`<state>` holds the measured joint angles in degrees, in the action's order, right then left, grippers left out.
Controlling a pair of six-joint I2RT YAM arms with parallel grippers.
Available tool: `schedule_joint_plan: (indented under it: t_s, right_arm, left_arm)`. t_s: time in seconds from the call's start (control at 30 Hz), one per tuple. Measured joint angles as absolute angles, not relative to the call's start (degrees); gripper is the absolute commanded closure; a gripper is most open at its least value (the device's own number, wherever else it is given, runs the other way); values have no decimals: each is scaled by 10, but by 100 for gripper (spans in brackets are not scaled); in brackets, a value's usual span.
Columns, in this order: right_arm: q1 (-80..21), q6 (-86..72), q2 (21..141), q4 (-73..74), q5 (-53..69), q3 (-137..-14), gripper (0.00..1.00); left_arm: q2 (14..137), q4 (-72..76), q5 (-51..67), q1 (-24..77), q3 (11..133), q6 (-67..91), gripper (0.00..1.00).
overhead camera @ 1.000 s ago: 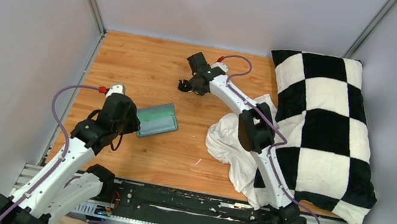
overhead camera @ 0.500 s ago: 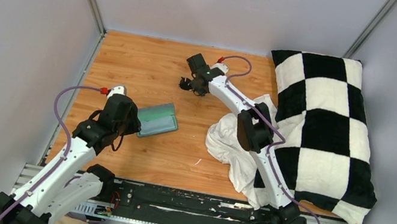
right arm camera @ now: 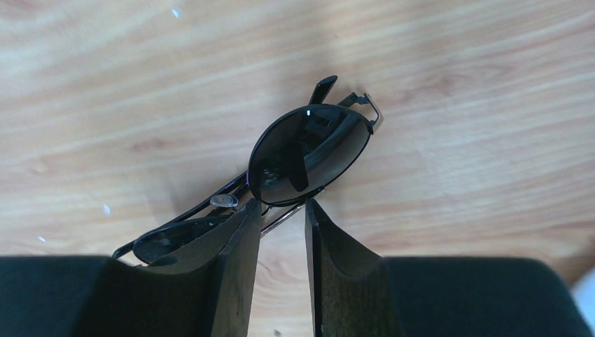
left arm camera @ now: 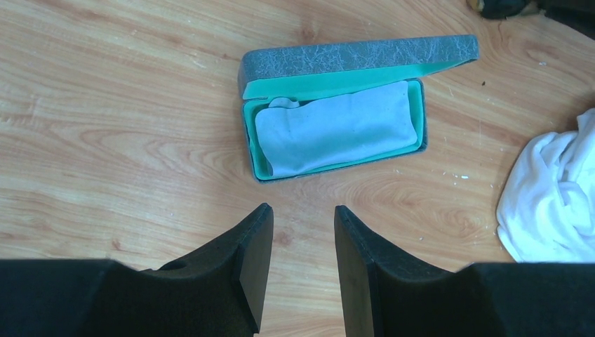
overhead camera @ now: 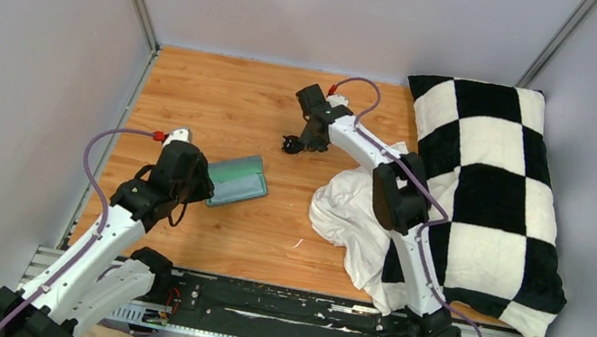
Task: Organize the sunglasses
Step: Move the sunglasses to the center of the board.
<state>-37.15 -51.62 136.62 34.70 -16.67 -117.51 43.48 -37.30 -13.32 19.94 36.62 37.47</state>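
Black sunglasses (right arm camera: pixel 309 151) between nearly closed right fingers (right arm camera: pixel 235 281)

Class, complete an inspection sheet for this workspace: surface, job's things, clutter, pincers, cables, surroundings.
Surface: wooden table, a few white specks.
Job's things: sunglasses gripped by right pincer; case open on the table, blue cloth inside.
Clutter: white cloth bunched against checkered pillow, right side.
Pincers: left pincer open, empty, near the case; right pincer shut on the sunglasses' frame.
Cables: purple cable along each arm; no snag seen.
Surroundings: grey walls on three sides.
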Motion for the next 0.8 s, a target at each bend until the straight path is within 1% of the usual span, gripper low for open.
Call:
schedule_joint_plan:
  t_s: [0.2, 0.37, 0.47, 0.63, 0.8]
  right_arm:
    - [-346, -406, 1292, 348, -124, -1069, 63]
    - [-329, -363, 1253, 368, -118, -1030, 63]
    - [-327, -364, 1232, 370, -120, -1022, 63]
    - [-327, -409, 1200, 361, -118, -992, 65]
    - [-327, -461, 1191, 335, -106, -943, 63]
  left_arm:
    - [435, -373, -127, 199, 366, 375, 56]
    - [438, -373, -122, 199, 366, 375, 56]
    - [439, -373, -119, 199, 366, 375, 56]
    - [434, -374, -116, 199, 366, 376, 56]
    - [425, -374, -116, 199, 366, 377, 56]
